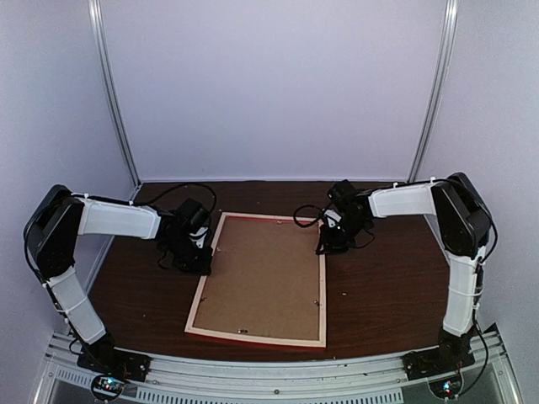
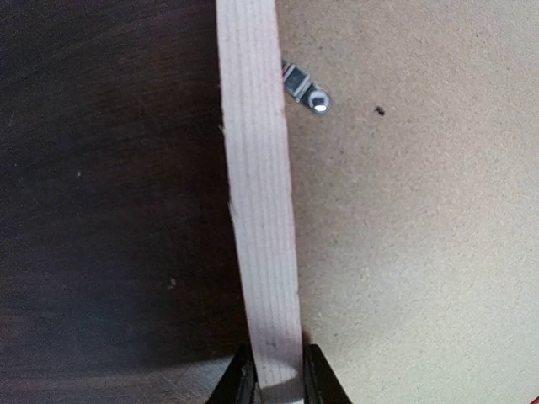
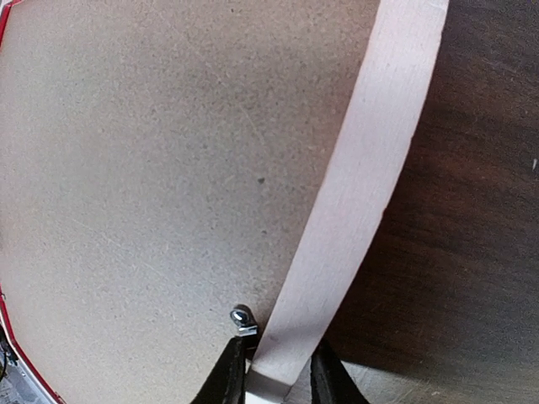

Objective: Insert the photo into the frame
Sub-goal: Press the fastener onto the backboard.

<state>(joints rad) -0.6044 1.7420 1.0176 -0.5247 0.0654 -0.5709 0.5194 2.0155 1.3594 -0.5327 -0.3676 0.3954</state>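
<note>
Symmetrically, arms angled down; left hand [image 2: 276,377] pinching frame [image 2: 257,168] rail, right hand [image 3: 278,374] apparently pinching opposite rail.

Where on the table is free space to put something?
Bare table right of the frame, up to the right arm; a narrower strip on its left. Crowded at its far end: left gripper, right gripper, cables.

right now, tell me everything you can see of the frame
The frame is a large thin-railed rectangle lying face down on the dark table, pale wood back upward, red showing along its near edge. A brown backing board fills it, with small metal clips at the rails. The left gripper pinches its left rail, the right gripper its right rail.
</note>
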